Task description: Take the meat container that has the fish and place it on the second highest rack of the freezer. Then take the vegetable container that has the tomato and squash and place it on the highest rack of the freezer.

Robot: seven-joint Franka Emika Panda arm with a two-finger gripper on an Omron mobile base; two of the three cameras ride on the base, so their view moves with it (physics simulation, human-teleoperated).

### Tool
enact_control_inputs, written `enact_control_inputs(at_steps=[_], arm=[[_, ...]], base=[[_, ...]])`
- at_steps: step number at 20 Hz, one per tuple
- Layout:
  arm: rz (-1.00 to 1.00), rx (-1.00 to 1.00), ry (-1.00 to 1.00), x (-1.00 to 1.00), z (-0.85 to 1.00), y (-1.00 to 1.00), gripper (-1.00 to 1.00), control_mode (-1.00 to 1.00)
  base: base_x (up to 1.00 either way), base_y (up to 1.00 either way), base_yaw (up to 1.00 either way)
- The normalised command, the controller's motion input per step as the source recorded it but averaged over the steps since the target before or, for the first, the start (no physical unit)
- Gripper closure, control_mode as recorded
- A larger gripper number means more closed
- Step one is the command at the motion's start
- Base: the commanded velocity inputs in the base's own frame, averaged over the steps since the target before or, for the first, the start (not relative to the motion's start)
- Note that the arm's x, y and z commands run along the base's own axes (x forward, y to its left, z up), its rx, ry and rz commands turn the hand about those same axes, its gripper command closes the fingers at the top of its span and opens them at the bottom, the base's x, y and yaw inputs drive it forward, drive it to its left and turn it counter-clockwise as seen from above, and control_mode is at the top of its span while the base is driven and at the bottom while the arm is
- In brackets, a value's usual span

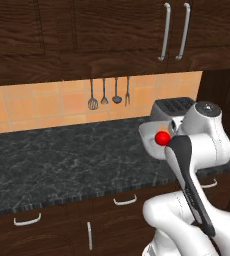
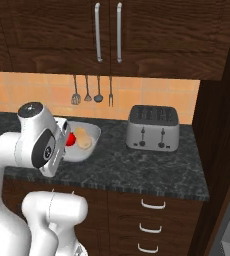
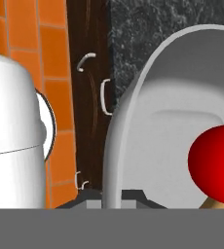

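gripper point(image 3: 111, 202) clamped on vegetable container point(image 3: 133, 126) rim, apparently | tomato point(image 3: 216, 163) just inward of grip, squash point(image 2: 83, 138) beyond

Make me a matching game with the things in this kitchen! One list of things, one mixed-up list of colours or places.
Things:
1. tomato
2. squash
3. toaster
4. utensils

Colours or places:
A. hanging on the orange tile wall
B. bright red, in the grey container
C. silver, standing on the dark counter by the tall wooden panel
D. pale tan, next to the red one in the container

Pairs: 1-B, 2-D, 3-C, 4-A
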Motion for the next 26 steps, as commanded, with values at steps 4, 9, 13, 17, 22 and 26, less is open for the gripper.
enact_control_inputs(at_steps=[4, 9, 13, 17, 22, 26], arm=[[0.00, 0.00, 0.00, 0.00, 0.00, 0.00, 1.00, 1.00], [0.00, 0.00, 0.00, 0.00, 0.00, 0.00, 1.00, 1.00], [0.00, 0.00, 0.00, 0.00, 0.00, 0.00, 1.00, 1.00], [0.00, 0.00, 0.00, 0.00, 0.00, 0.00, 1.00, 1.00], [0.00, 0.00, 0.00, 0.00, 0.00, 0.00, 1.00, 1.00], [0.00, 0.00, 0.00, 0.00, 0.00, 0.00, 1.00, 1.00]], base=[[-0.97, 0.10, 0.00], [-0.97, 0.92, -0.14], [-0.95, 0.38, -0.80], [-0.76, 0.10, -0.93], [-0.50, 0.04, -0.97], [-0.28, 0.00, -1.00]])
